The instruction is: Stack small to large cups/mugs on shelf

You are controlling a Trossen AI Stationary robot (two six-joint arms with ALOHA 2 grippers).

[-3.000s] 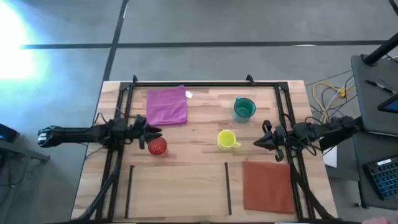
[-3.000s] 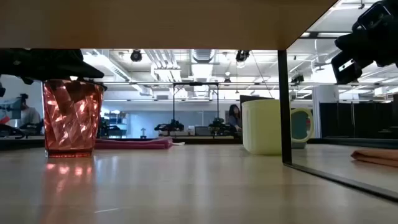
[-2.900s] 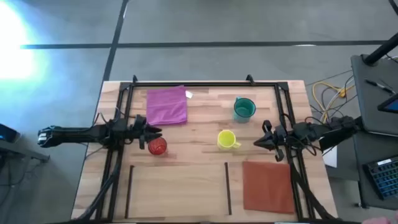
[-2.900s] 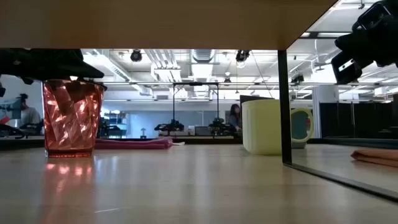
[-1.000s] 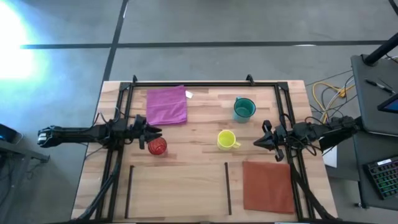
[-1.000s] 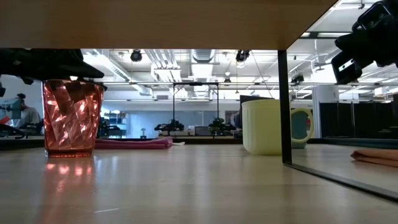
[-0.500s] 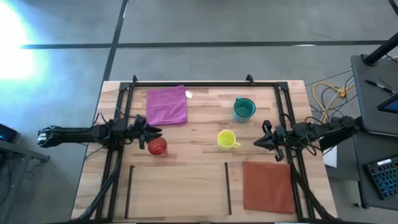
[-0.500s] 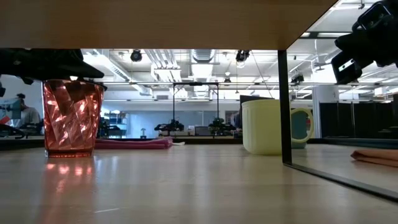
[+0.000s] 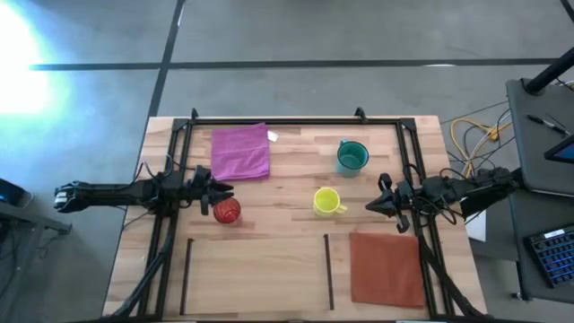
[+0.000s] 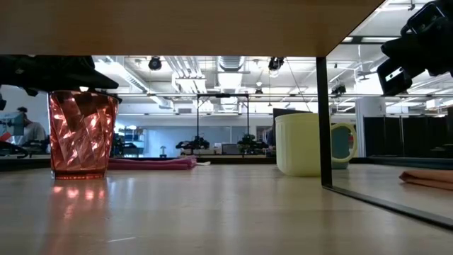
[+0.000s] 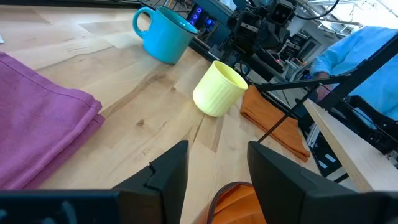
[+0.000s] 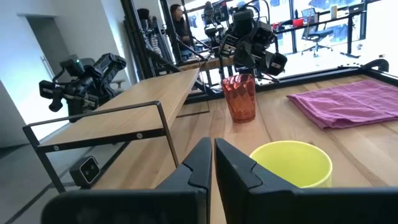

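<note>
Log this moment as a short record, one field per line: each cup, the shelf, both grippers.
red-orange cup: upright on the table, just under the left gripper
yellow mug: on the table, mid-right
teal mug: on the table, behind the yellow mug
shelf: bare wood between two black strips, no cup on it
left gripper: jaws open, over the red-orange cup
right gripper: jaws shut, beside the yellow mug, holding nothing

No lettering, labels, brand marks, numbers or signs can be read anywhere here, not on the cups, the mugs, the table, the arms or the equipment in the room behind.
</note>
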